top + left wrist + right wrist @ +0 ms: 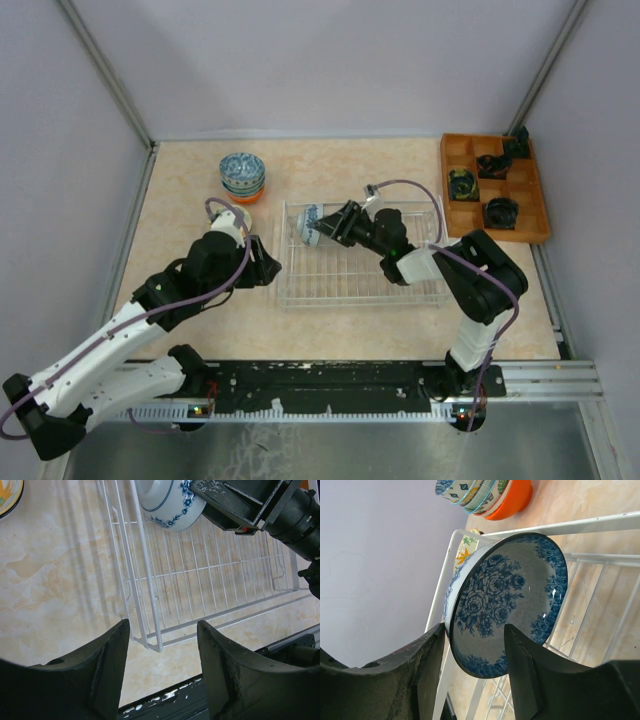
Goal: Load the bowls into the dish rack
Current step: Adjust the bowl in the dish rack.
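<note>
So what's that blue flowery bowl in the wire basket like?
The bowl looks like glazed ceramic: white, with blue roses painted inside and blue sprigs outside. It stands tipped on its side in the far left corner of the dish rack, resting on its wires. The right pincer straddles its rim, fingers apart; I cannot tell whether they touch it.

Soft, even light is coming from overhead. The dish rack [147,580] is throwing pale striped shadows across the table [50,595], and small glare spots are glinting inside the bowl [505,600].
</note>
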Controlling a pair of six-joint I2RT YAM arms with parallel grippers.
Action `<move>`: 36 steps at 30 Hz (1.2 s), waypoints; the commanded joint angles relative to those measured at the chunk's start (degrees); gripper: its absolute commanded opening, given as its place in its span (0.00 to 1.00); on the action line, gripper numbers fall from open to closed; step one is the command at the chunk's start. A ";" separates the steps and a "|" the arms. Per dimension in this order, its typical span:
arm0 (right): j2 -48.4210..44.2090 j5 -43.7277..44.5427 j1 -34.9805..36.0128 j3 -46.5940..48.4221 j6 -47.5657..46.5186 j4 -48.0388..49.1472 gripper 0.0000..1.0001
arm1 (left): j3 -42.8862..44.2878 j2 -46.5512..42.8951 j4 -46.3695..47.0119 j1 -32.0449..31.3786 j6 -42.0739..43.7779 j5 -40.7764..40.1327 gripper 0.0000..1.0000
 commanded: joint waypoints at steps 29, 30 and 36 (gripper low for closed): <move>-2.38 -1.21 0.84 7.46 -4.28 -5.24 0.52 | 0.87 0.40 1.06 -0.27 0.69 0.08 0.62; -2.45 -1.21 0.84 7.41 -4.25 -5.13 0.52 | 0.76 0.41 1.04 -0.27 0.67 0.14 0.62; -3.08 -1.27 0.84 7.01 -4.39 -4.97 0.53 | 0.66 0.38 1.03 -0.25 0.68 0.17 0.62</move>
